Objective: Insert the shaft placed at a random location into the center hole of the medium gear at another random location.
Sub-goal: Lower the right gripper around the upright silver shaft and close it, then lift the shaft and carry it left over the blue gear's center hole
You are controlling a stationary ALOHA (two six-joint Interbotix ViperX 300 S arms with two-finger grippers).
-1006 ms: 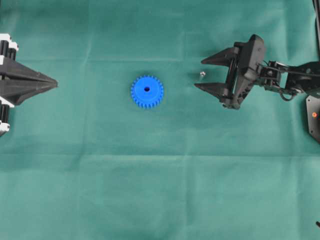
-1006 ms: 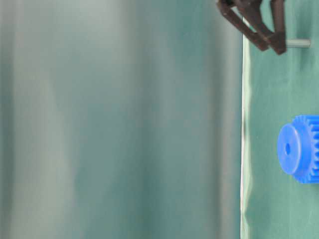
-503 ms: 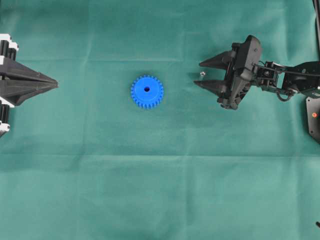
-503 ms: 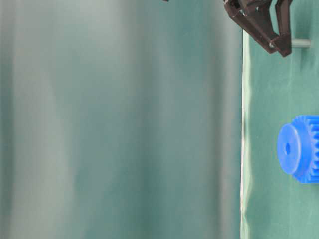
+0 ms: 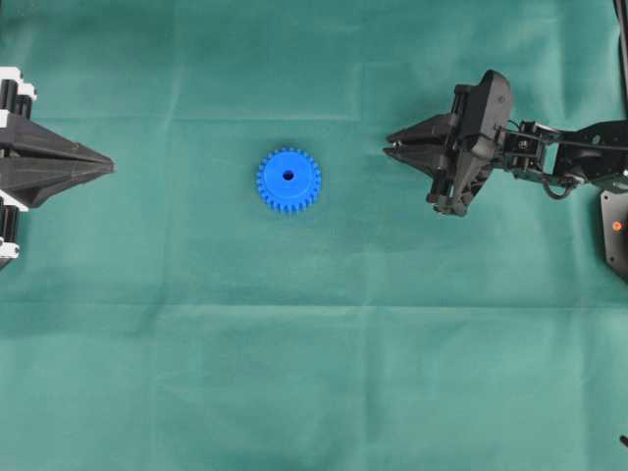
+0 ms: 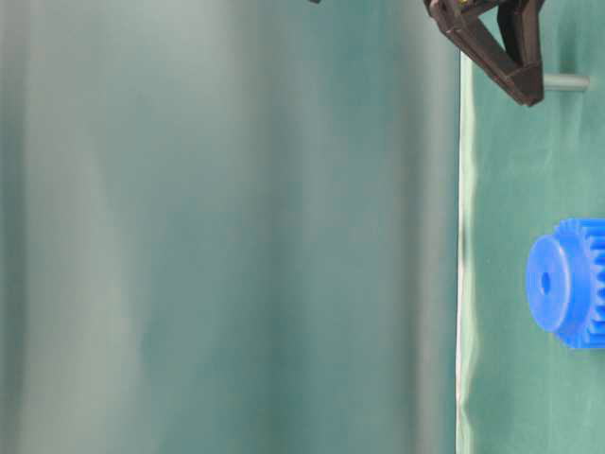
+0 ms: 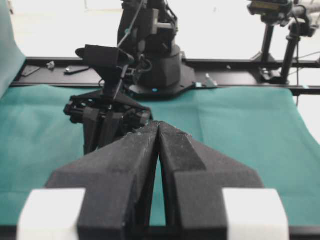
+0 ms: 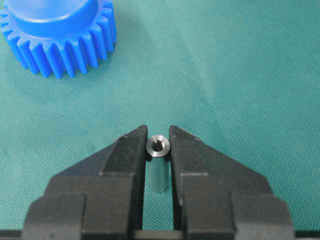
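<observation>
shaft pinched upright between right fingers, left fingers pressed together, blue gear apart

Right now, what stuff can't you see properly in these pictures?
- Pin: overhead, the right tool covers it.
- Pin's lower end: right wrist view, visible between the fingers, but whether it touches the cloth can't be told.
- Gear: table-level view, right edge cuts it off; right wrist view, top edge does.
- Gear: left wrist view, hidden behind the shut left tool.

Black wedge-shaped end effector fingers; white blocks, thin cables.
</observation>
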